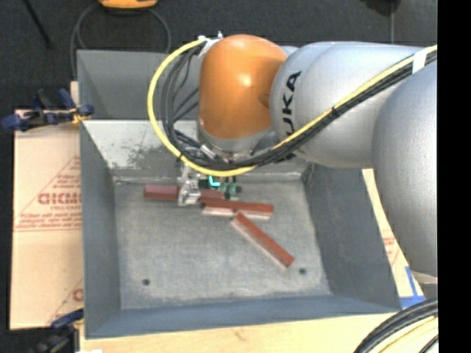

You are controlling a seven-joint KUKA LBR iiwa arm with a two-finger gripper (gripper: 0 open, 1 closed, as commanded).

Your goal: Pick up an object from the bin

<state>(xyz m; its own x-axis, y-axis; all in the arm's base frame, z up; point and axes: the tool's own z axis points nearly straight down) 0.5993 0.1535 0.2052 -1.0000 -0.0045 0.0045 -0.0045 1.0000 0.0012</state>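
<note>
Your gripper sits low near the grey metal bin's back wall, at the middle of 1 flat red-brown stick; you cannot tell whether it is spread or pinching; 2 similar sticks lie just right

The grey metal bin carries three reddish-brown flat sticks on its floor, toward the back wall. The left stick lies level, and the middle stick lies level just right of it. The slanted stick runs down to the right from beneath the middle one.
</note>
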